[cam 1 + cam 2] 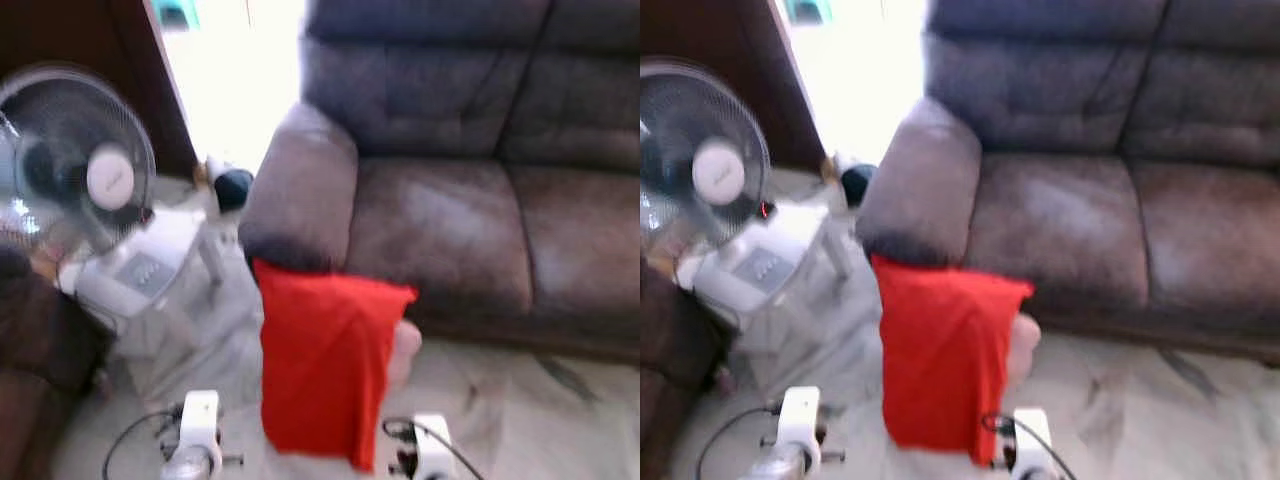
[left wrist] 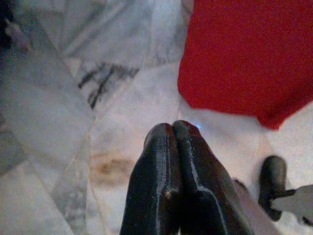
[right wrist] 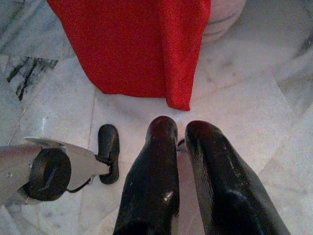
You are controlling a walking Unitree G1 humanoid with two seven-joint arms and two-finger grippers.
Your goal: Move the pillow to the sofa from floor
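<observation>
Down low, near the bottom edge of the big red cloth pillow [image 3: 129,46]: left gripper [image 2: 172,128], two long black fingers [image 2: 156,171] pressed tight together, nothing between them. Right gripper [image 3: 177,128] just beside it, black fingers [image 3: 151,166] only a tiny bit apart, nothing held there either. Both pointing down at the white and grey marble floor [image 2: 73,98], close to the red pillow but not touching it.

Standing up on end on the floor, that red pillow [image 1: 325,360], top edge leaning against the fat brown armrest of the soft brown sofa [image 1: 440,220]. Behind the pillow, something pale and rounded [image 1: 404,350], too blurry to name. Beside the pillow, away from the sofa seat, a white standing fan with a round wire cage [image 1: 85,160] and a pale box-shaped thing [image 1: 140,270] under it.

Job hardly begun, by the look of it. Pillow not on the sofa yet, not picked up, not even touched. Left to do, most likely: open both sets of fingers, reach in from each side of the pillow, squeeze, lift, carry up over the armrest, drop onto the brown seat cushion. Soft and floppy, probably, so likely to sag if grabbed only by a corner.
</observation>
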